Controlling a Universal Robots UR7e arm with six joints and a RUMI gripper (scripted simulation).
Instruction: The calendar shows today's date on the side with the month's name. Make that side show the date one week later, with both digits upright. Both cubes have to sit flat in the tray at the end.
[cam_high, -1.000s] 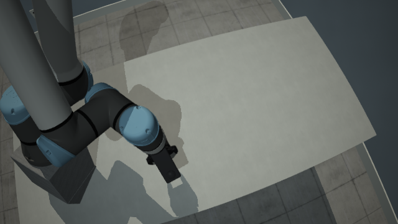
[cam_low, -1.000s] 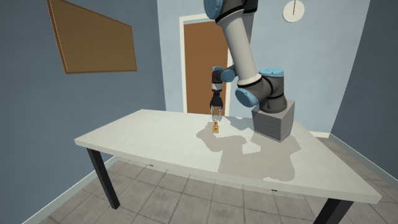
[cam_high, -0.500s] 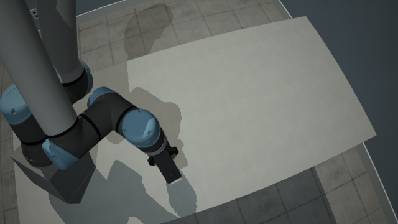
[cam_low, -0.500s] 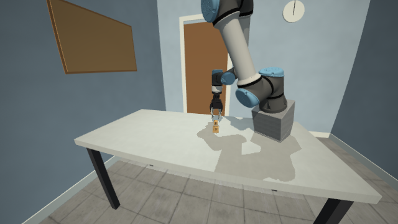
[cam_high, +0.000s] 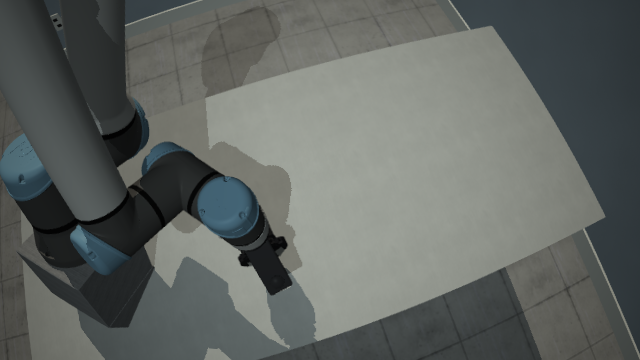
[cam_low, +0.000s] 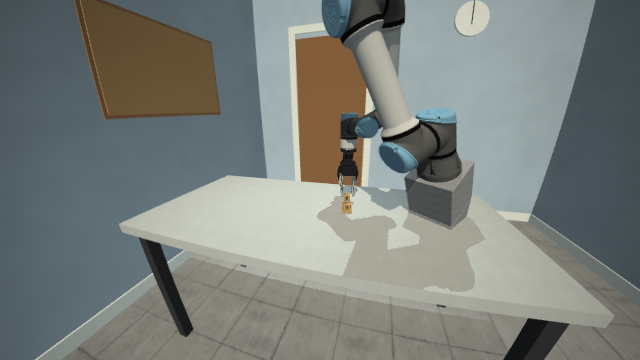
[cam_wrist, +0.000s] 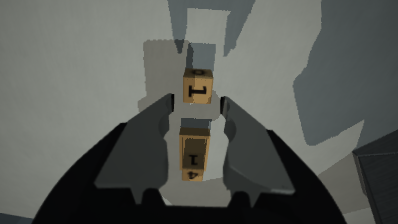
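Observation:
A loose wooden cube (cam_wrist: 197, 90) (cam_low: 347, 197) lies beyond the tray, outside it. In the wrist view its top shows a 1 lying sideways, and part of a 0 shows on its far face. The wooden tray (cam_wrist: 181, 150) has one cube (cam_wrist: 193, 161) at its lower end. A 1 and, below it, a 4 show there; their exact faces are hard to tell. The month's name cannot be read. My gripper (cam_wrist: 197, 96) (cam_low: 347, 194) is part open and empty, its fingertips above and either side of the gap near the loose cube. The top view hides tray and cubes behind the gripper.
The table (cam_high: 400, 150) (cam_low: 225, 225) carries the robot's grey base block (cam_high: 117, 295) (cam_low: 440, 200), which also shows at the right edge of the wrist view (cam_wrist: 382, 170). Arm shadows fall across the tray area. The table's edge runs near the gripper in the top view.

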